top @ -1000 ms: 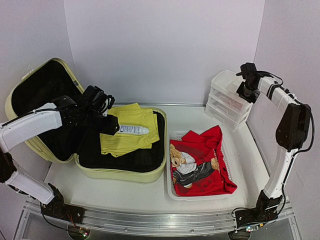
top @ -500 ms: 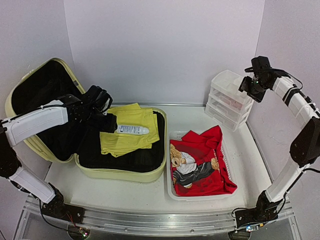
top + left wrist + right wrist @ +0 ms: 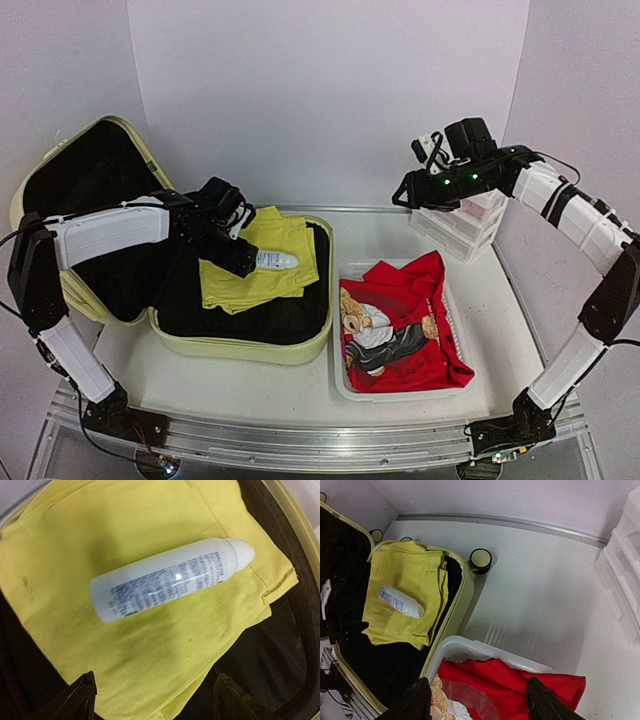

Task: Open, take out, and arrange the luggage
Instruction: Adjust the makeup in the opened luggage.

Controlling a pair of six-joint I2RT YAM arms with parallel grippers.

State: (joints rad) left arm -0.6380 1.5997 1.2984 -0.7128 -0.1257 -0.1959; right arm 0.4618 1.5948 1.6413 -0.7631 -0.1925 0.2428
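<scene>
The luggage (image 3: 250, 348) lies open at the left, its black-lined lid (image 3: 70, 170) leaning on the wall. A folded yellow garment (image 3: 270, 285) lies in its lower half with a white spray bottle (image 3: 280, 261) on top. My left gripper (image 3: 243, 258) hovers over the garment (image 3: 150, 645) at the bottle's (image 3: 170, 577) flat end; its jaws are open and the bottle lies beyond the fingertips (image 3: 82, 692). My right gripper (image 3: 410, 193) hangs open and empty high above the table. It looks down on the luggage rim (image 3: 462, 595) and the basket.
A white basket (image 3: 345, 385) right of the luggage holds a red shirt (image 3: 410, 330) with a teddy-bear print. A white drawer organizer (image 3: 470, 225) stands at the back right by the right arm. A cream wheel (image 3: 481, 558) sticks out at the luggage's corner.
My left gripper has slid right over the bottle's end and opened wider. The right arm has swung left, away from the top of the drawer organizer.
</scene>
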